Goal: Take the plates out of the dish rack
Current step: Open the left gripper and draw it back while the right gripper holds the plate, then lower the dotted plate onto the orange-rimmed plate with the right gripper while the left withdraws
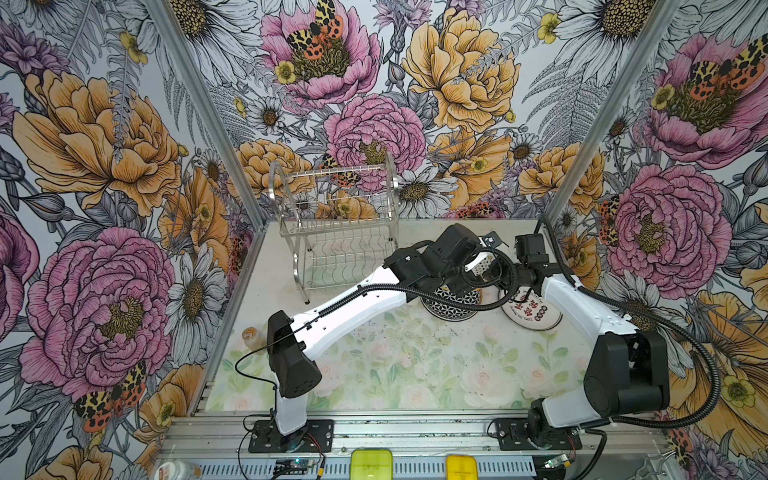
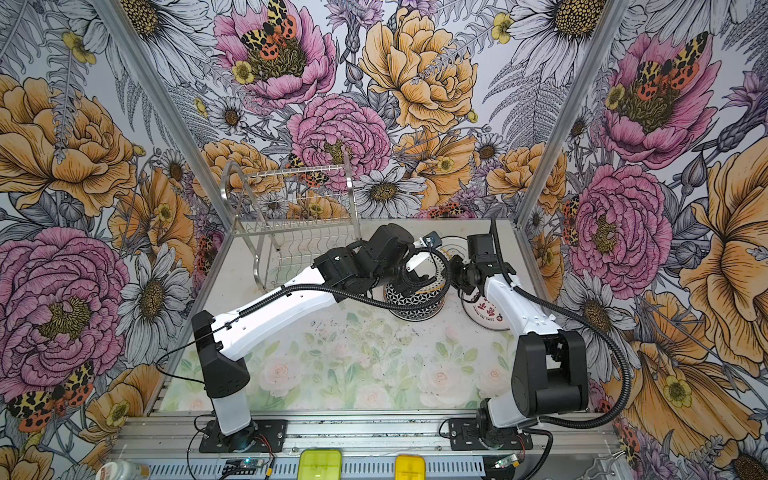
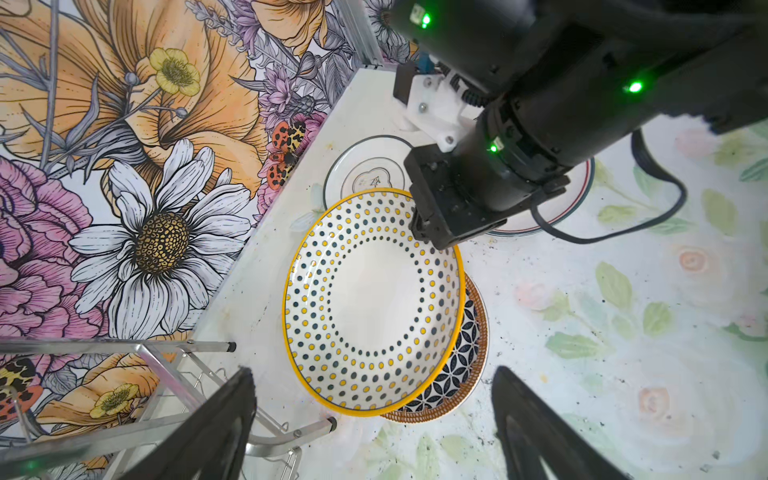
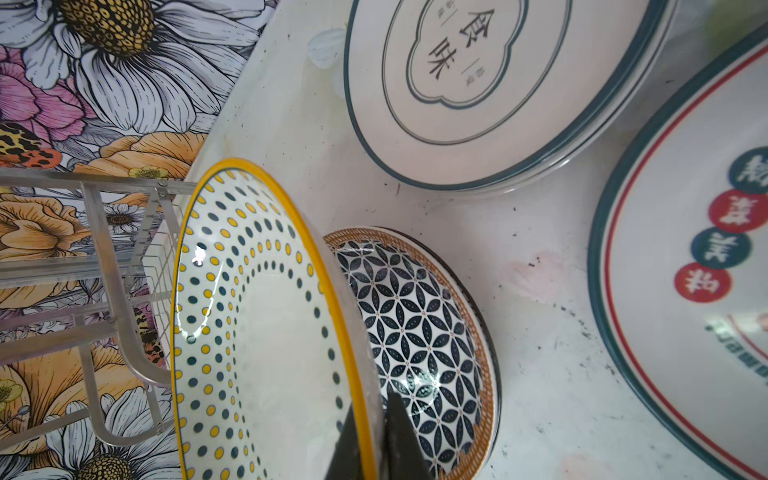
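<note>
Yellow-rimmed dotted ceramic plate is pinched by the right gripper, left gripper jaws spread wide; green-rimmed white plate at its one o'clock reads 食味.

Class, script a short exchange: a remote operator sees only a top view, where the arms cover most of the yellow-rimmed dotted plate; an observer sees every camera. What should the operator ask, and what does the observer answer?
Operator: Is the right gripper holding anything?
Observer: Yes. The right gripper is shut on the rim of the dotted plate.
Operator: What lies under that plate?
Observer: The lattice plate; the dotted plate overlaps most of it.
Operator: And the left gripper?
Observer: The left gripper is open, jaws wide apart, gripping nothing.
</note>
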Available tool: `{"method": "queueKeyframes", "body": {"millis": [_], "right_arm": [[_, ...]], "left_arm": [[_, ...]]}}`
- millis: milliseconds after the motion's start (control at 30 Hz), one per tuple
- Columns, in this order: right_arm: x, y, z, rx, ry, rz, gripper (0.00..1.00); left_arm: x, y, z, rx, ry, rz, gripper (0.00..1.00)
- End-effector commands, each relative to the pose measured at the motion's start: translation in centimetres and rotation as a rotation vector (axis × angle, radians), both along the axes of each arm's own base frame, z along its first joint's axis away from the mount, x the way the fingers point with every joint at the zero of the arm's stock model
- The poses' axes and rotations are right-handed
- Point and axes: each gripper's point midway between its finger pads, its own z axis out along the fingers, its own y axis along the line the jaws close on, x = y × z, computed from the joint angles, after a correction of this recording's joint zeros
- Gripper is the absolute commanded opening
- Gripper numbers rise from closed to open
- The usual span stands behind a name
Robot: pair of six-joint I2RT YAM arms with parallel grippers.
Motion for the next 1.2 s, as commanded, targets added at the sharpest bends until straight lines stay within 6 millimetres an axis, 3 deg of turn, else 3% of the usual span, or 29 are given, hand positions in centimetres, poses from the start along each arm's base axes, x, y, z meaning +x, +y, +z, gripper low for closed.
{"method": "queueKeyframes", "body": {"millis": [0,167,533,933,1167], "right_arm": [[1.5,1.8,1.9,0.045,-0.105,0.058,0.00],[0.7,2.4,-0.1,0.031,-0.063,0.072,0.00],[-0.5,2.4,-2.3,-0.003,-0.015,0.074,0.00],[-0.8,2.1,-4.5,-0.057,0.027,0.076,0.00],[-0.7,2.0,-5.9,-0.091,0.057,0.077,0.00]], "left_arm": [[0.5,2.1,1.4,-0.097,0.033,0.062,0.92],[1.2,5.8,2.6,-0.194,0.021,0.140,0.94],[2.4,13.3,3.3,-0.305,-0.008,0.328,0.99],[1.8,19.8,1.6,-0.415,-0.001,0.538,0.99],[0.6,22.6,0.6,-0.452,0.015,0.597,0.99]]}}
